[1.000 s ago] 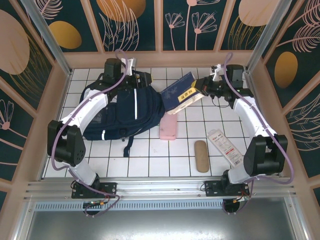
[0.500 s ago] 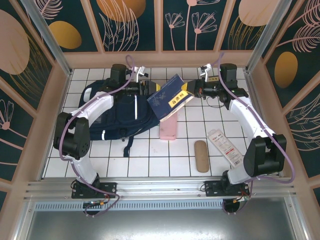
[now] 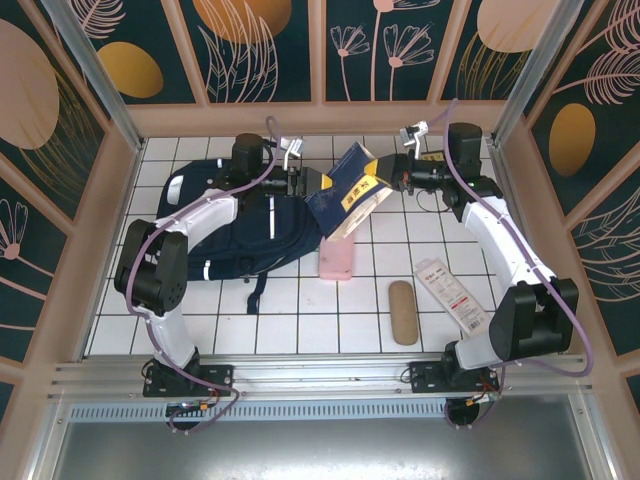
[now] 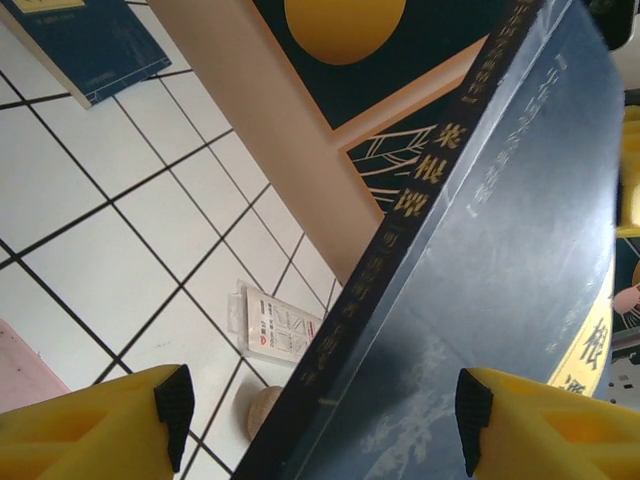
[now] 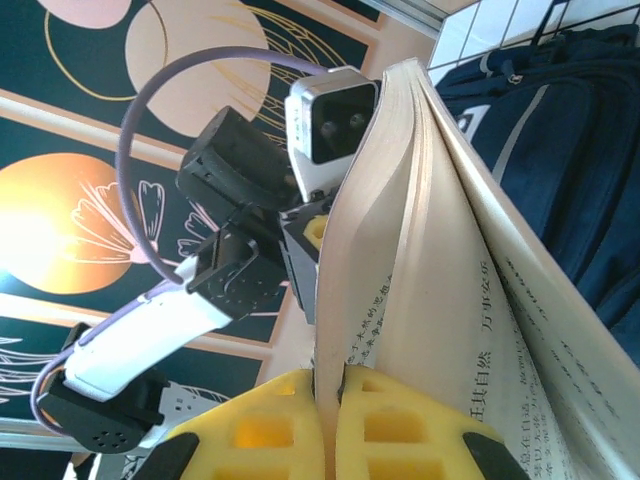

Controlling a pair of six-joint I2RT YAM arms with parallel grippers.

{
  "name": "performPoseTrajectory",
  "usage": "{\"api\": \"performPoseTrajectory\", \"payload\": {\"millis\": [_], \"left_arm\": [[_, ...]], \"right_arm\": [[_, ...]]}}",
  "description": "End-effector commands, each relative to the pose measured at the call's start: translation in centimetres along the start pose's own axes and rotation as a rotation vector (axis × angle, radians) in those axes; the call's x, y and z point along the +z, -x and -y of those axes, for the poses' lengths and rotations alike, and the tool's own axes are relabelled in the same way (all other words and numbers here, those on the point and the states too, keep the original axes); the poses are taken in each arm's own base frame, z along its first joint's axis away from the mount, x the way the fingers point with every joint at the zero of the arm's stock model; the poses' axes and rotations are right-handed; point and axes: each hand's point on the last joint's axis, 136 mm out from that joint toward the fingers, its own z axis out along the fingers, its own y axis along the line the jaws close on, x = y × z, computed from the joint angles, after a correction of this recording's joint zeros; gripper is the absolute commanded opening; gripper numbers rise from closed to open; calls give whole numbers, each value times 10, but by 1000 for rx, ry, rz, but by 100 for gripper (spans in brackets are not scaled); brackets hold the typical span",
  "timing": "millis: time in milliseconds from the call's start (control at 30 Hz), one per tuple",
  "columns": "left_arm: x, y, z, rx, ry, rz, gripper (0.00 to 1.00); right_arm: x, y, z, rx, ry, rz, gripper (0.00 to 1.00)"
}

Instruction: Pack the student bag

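The book [image 3: 346, 195] swung nearer the navy, white-striped student bag [image 3: 250, 240]; right hand [image 3: 386, 175] pinches it, left hand [image 3: 305, 183] open.

A: The book [image 3: 345, 190], what's its cover like?
B: Glossy dark laminate, and the pages are matt cream paper.
A: And the student bag [image 3: 250, 245]?
B: Matt woven navy cloth. The table [image 3: 300, 320] is smooth white tile, and the right gripper [image 5: 328, 388] has fingers [image 5: 270, 425] of matt yellow plastic.

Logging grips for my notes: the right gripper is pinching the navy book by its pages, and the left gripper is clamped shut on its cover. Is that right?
Not quite. The left gripper is open, not clamped shut: the left wrist view shows its yellow fingers well apart, with the navy book seen in the gap between them. The right gripper is indeed pinching the book by its pages.
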Motion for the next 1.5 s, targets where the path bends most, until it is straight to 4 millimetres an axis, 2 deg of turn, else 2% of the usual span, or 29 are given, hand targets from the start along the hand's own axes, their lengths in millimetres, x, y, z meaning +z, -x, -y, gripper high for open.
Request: {"api": "performPoseTrajectory", "payload": {"millis": [0, 133, 267, 467, 600, 800, 867, 900, 933, 1000, 1067, 1100, 1200, 1333, 1467], "left_arm": [[3, -6, 2, 2, -36, -24, 73], [4, -7, 2, -5, -44, -29, 73], [5, -8, 22, 16, -115, -33, 64], [2, -5, 37, 44, -134, -29, 38], [1, -4, 39, 47, -132, -25, 20], [1, -2, 38, 51, -126, -16, 1], [1, -1, 39, 55, -119, -9, 0], [0, 1, 40, 59, -116, -3, 0], [-1, 2, 40, 62, -111, 4, 0], [-2, 6, 43, 70, -99, 22, 0], [-5, 11, 45, 79, -83, 48, 0], [-8, 14, 46, 81, -73, 63, 0], [-16, 21, 54, 85, -78, 104, 0], [-20, 23, 67, 103, -107, 104, 0], [-18, 14, 60, 133, -67, 42, 0]], "right_arm": [[-8, 3, -29, -95, 68, 14, 0], [-9, 3, -25, -92, 56, 24, 0], [-13, 11, -11, -65, 9, 65, 0], [-34, 29, 13, -8, -55, 173, 0], [-36, 29, 20, 4, -73, 188, 0], [-37, 28, 30, 22, -94, 205, 0], [-38, 28, 33, 27, -105, 212, 0], [-39, 29, 36, 28, -120, 219, 3], [-40, 30, 38, 24, -137, 227, 14], [-46, 34, 51, 27, -227, 260, 51], [-55, 37, 64, 35, -319, 304, 71], [-59, 38, 70, 41, -355, 325, 77], [-64, 37, 84, 67, -403, 348, 90], [-61, 33, 95, 94, -412, 326, 91], [-54, 35, 91, -12, -440, 291, 91]]}}
